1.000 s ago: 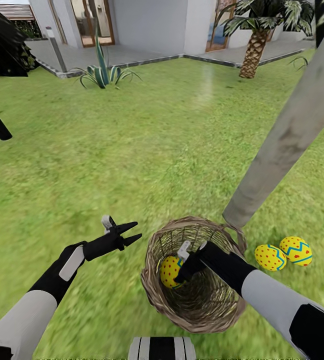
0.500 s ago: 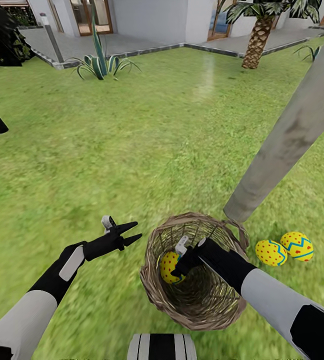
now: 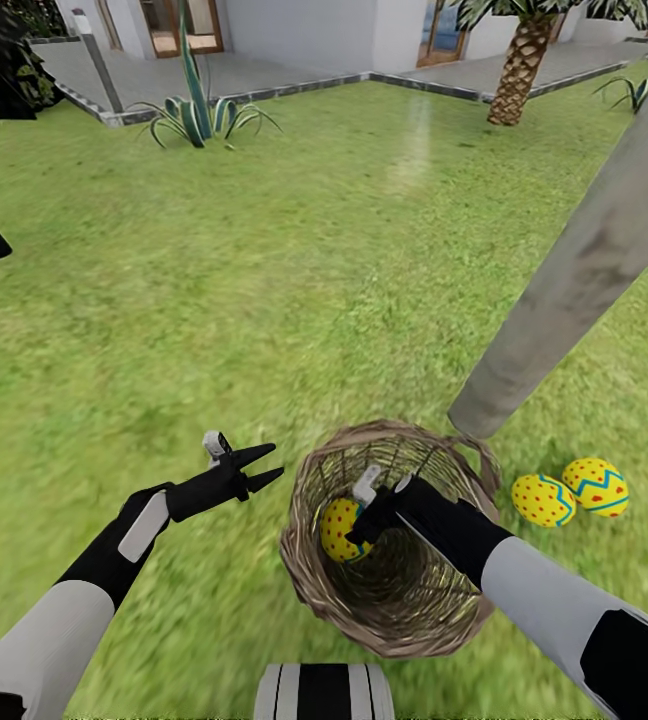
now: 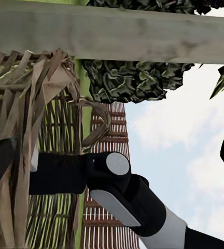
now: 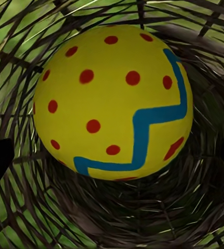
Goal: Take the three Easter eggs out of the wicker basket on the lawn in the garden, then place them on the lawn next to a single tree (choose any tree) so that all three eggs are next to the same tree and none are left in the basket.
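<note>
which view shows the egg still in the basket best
The right wrist view: the egg is close up, dots and blue zigzag plain, inside the wicker basket. In the head view it sits small, partly hidden by the right gripper.

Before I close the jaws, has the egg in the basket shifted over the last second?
No. The egg keeps its place against the wicker basket wall; only the camera moved.
</note>
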